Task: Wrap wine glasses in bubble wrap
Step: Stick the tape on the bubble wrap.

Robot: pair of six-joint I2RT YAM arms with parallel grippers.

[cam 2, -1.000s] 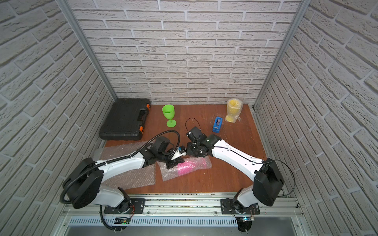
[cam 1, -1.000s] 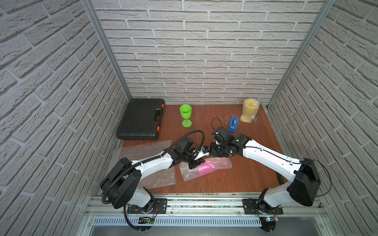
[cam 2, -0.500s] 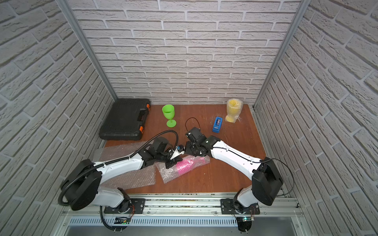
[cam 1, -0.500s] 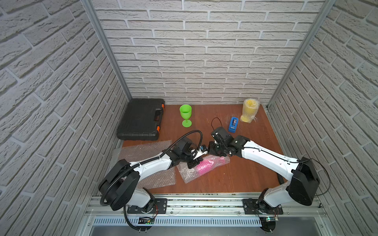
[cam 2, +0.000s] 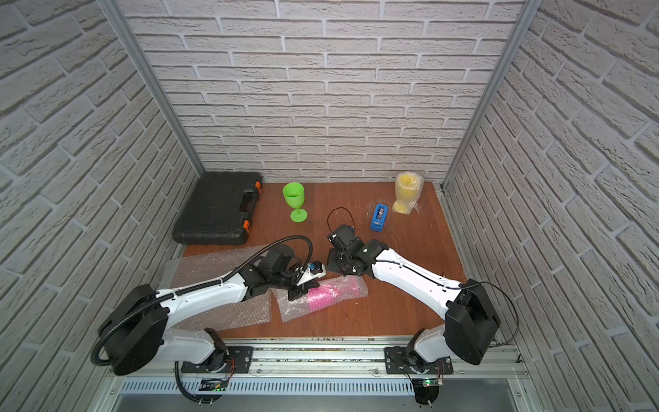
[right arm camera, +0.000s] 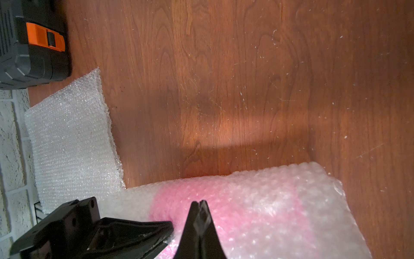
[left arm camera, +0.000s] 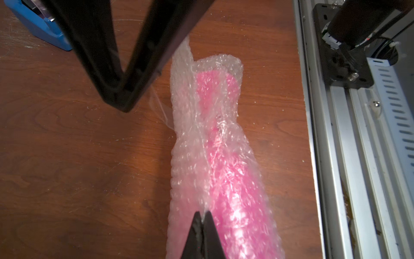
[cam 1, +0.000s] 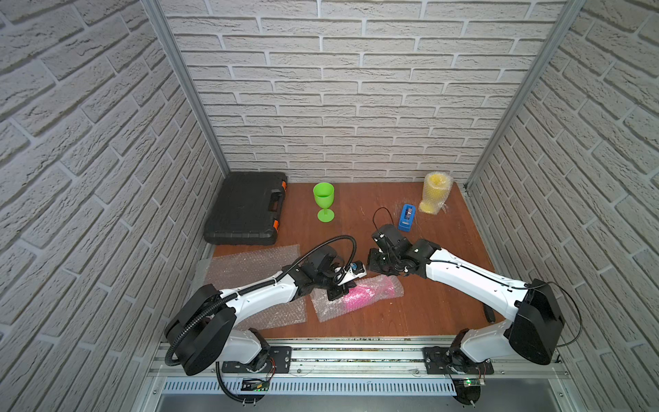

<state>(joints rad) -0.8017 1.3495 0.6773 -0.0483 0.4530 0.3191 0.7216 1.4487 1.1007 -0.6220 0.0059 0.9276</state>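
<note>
Brown wooden tabletop held the pink goblet on its side near the front, rolled inside bubble wrap. The left gripper was clenched on that wrap's seam. The right gripper was clenched too, tips just beside the roll; whether it held anything I couldn't tell. Farther back the green goblet stood bare, the yellow goblet upright and wrapped.
</note>
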